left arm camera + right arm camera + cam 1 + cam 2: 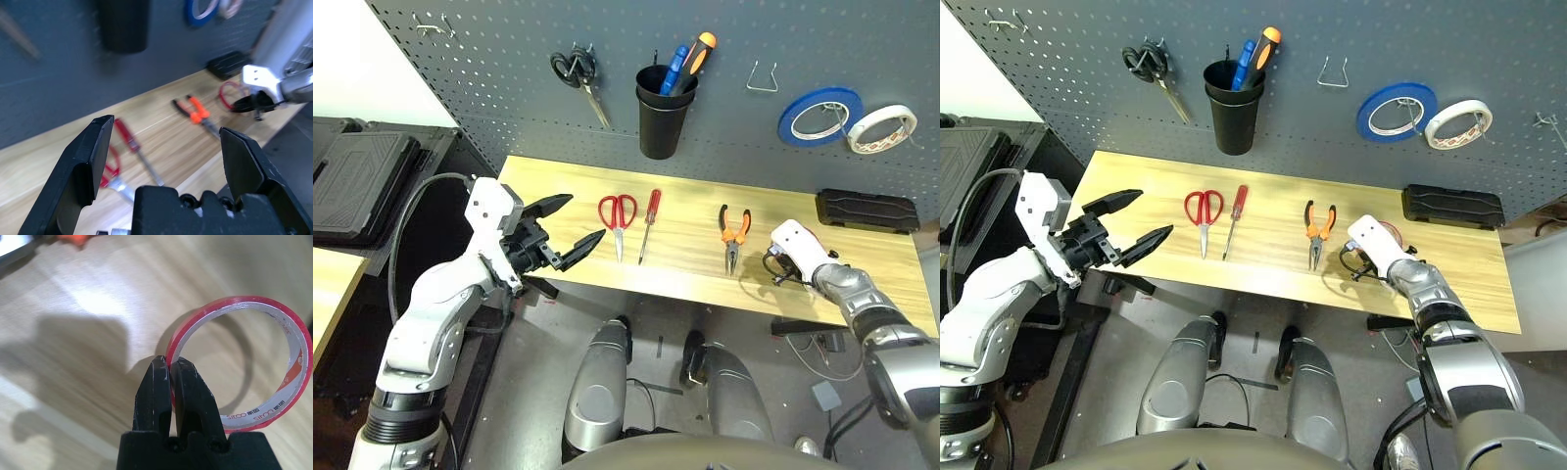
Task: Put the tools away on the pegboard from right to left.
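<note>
Pinching the one thin red tape ring [254, 367] at the worktop's [685, 264] right side, the right hand [171, 377] is closed. One red-handled scissors [618, 217], one screwdriver [649, 221], one pliers [734, 231] lie centre; left hand [579, 223] gapes empty, lower left.

tape ring [1389, 235] mostly hidden behind right claw [170, 366]
</note>
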